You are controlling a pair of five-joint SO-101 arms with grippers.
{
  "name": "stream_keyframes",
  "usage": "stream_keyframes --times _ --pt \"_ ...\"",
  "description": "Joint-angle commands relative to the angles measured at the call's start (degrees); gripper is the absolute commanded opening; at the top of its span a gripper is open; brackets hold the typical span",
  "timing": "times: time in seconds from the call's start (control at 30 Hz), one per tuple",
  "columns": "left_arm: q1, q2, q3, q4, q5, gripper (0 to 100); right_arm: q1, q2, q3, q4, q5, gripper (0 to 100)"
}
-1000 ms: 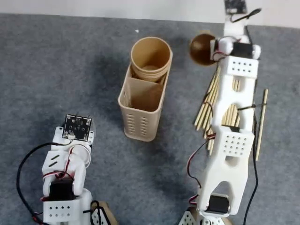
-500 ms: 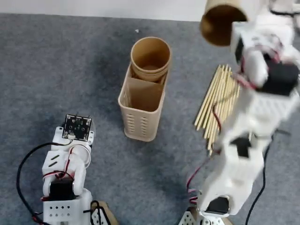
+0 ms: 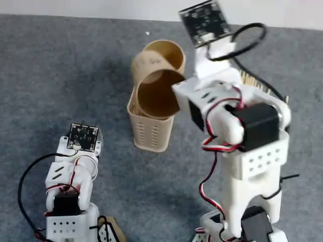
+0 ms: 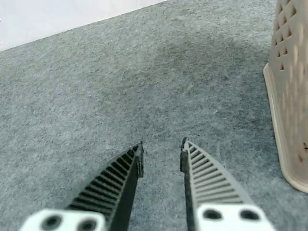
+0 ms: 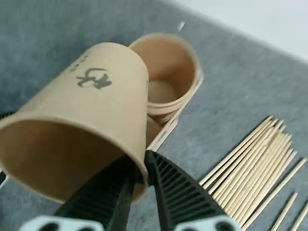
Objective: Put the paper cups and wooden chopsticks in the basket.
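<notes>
My right gripper (image 5: 139, 175) is shut on the rim of a tan paper cup (image 5: 82, 120), held tilted on its side in the air. In the high view that cup (image 3: 154, 85) hangs over the beige basket (image 3: 149, 133). Stacked paper cups (image 5: 166, 79) stand upright in the basket's far compartment. Wooden chopsticks (image 5: 250, 166) lie in a bundle on the grey mat to the right, mostly behind the right arm in the high view (image 3: 252, 80). My left gripper (image 4: 161, 156) is open over bare mat, left of the basket (image 4: 288, 96).
The grey mat (image 3: 65, 75) covers the table, with a pale strip along the far edge. The left arm (image 3: 73, 171) rests folded at the near left. The right arm (image 3: 237, 131) stands tall over the right half, beside the basket.
The right arm lifted the paper cup from the far right and swung it left, over the basket. The left arm has not moved.
</notes>
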Motion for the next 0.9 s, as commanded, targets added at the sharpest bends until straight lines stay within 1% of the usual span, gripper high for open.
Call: stream_keyframes --times 0.0,0.17,0.27,0.43,0.53,0.63,0.8,0.87 --pt "0.84 -0.22 1.01 -0.88 0.44 16 0.4 1.45 0.48 -1.01 -0.97 0.5" --pt "0.84 -0.22 1.01 -0.88 0.44 16 2.68 3.38 0.04 -2.86 -1.23 0.5" --pt "0.84 -0.22 1.01 -0.88 0.44 16 2.77 2.77 -3.56 -3.12 -2.99 0.5" --pt "0.84 -0.22 1.01 -0.88 0.44 16 2.86 3.03 -9.1 -2.42 -2.99 0.5" --pt "0.84 -0.22 1.01 -0.88 0.44 16 2.86 3.03 -9.45 -0.75 -2.9 0.5" --pt "0.84 -0.22 1.01 -0.88 0.44 16 3.12 3.21 -9.36 -1.19 -2.73 0.5" --pt "0.84 -0.22 1.01 -0.88 0.44 16 7.43 5.49 -6.64 -3.74 -2.73 0.5" --pt "0.84 -0.22 1.01 -0.88 0.44 16 8.13 7.43 -6.37 -4.79 -2.73 0.5"
